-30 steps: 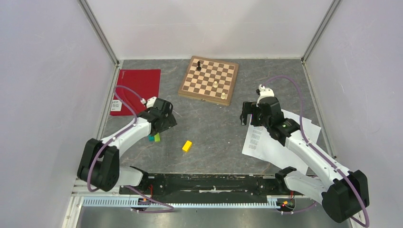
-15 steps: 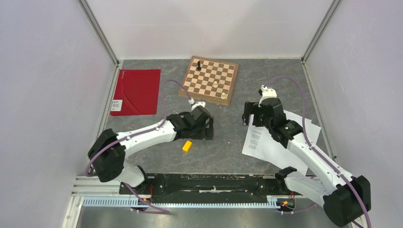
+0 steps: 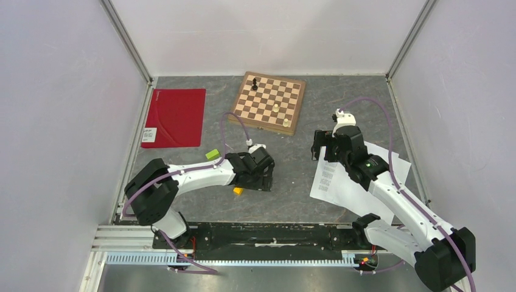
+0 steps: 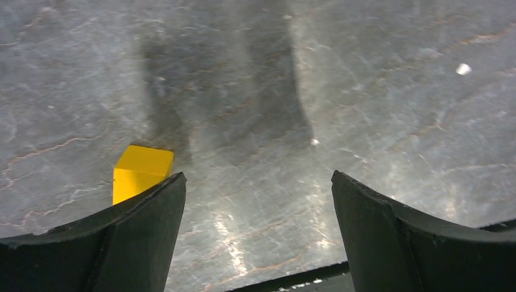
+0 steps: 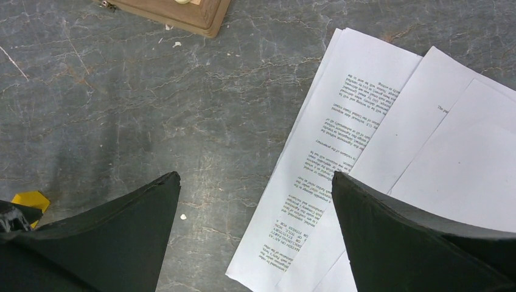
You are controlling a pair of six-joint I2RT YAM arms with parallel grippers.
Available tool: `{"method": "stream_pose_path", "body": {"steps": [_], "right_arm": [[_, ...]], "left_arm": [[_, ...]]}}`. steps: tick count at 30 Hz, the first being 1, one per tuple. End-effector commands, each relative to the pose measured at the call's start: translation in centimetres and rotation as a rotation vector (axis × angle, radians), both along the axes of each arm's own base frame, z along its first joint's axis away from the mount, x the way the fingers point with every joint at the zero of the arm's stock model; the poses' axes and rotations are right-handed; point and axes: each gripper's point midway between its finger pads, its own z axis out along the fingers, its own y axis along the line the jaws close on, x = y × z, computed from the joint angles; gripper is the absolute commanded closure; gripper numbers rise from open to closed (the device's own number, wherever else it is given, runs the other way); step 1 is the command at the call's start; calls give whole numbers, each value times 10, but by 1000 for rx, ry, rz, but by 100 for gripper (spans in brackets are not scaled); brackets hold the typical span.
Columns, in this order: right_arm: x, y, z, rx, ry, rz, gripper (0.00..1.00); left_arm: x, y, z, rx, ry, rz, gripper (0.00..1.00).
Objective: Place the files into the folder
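The red folder point(image 3: 175, 117) lies closed at the table's far left, a small white label at its near corner. The files point(image 3: 350, 182) are a few overlapping white sheets at the right, some with printed text, also seen in the right wrist view point(image 5: 365, 140). My right gripper point(image 3: 321, 146) hovers open over the sheets' left edge; its fingertips point(image 5: 255, 182) straddle bare table and the printed sheet's edge. My left gripper point(image 3: 263, 176) hangs open over bare table mid-front, nothing between its fingers point(image 4: 258, 182), far from the folder.
A yellow block point(image 3: 238, 190) lies just left of my left fingers point(image 4: 141, 170). A green block point(image 3: 212, 154) sits behind the left forearm. A wooden chessboard point(image 3: 268, 101) with a few pieces stands at the back centre. Walls close in the table's sides.
My left arm has swung right from beside the folder to the middle front, by the yellow block. The green block now shows behind its forearm. The right arm has barely shifted.
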Motion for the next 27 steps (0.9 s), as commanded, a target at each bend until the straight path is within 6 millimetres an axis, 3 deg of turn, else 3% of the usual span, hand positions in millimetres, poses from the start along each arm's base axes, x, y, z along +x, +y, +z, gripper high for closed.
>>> {"method": "stream_pose_path", "body": {"steps": [1, 9, 21, 24, 27], "right_arm": [[1, -1, 1, -9, -8, 3, 2], [1, 0, -3, -11, 2, 8, 2], [0, 3, -6, -12, 9, 34, 2], [-1, 2, -5, -21, 5, 37, 2], [-2, -2, -4, -38, 1, 35, 2]], "left_arm": [[15, 29, -10, 72, -26, 78, 4], [28, 90, -15, 141, -14, 216, 4], [62, 206, -8, 178, -24, 675, 4], [71, 213, 7, 127, -68, 714, 4], [81, 193, 25, 58, -91, 630, 4]]}}
